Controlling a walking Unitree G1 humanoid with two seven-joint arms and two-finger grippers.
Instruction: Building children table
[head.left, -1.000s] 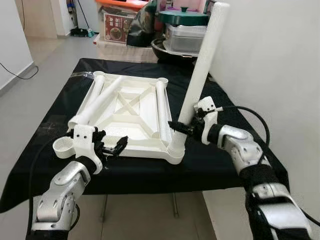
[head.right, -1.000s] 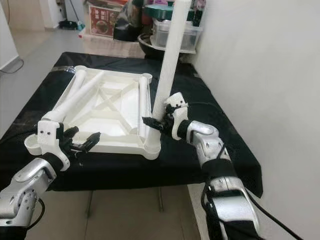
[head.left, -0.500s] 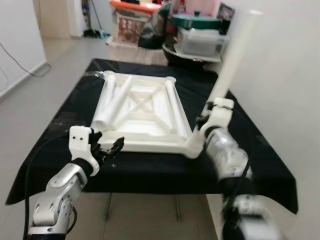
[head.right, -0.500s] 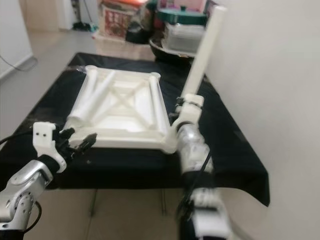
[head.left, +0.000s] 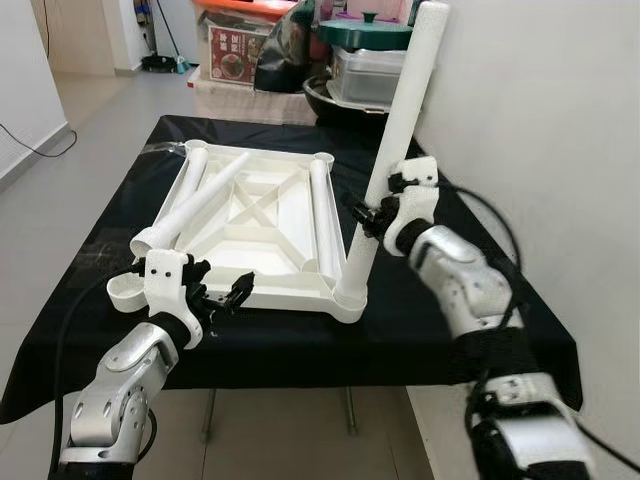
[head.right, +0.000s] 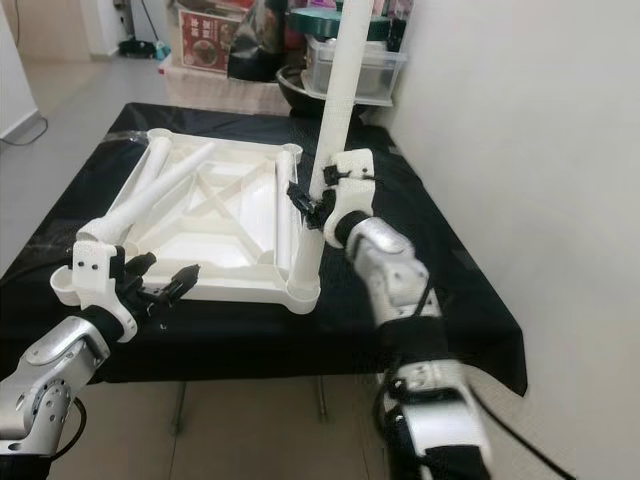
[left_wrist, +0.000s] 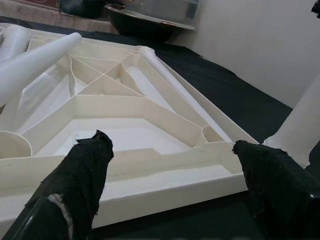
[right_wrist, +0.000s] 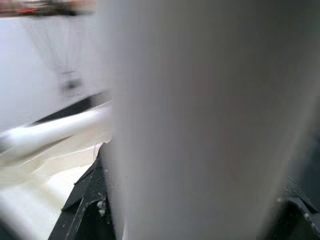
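Table leg (head.left: 392, 150) | stiff, light, smooth plastic tube | right gripper (head.left: 372, 213) clamps its lower part | left gripper (head.left: 222, 296) spread wide, just before tabletop (head.left: 262, 205).

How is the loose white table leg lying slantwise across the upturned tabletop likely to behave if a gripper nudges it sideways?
The loose leg is a smooth round tube, so it would probably roll or slide. It lies slantwise across the tabletop, its near end over the rim, so it might pivot and drop off. It looks like hollow plastic, so it is probably stiff and light.
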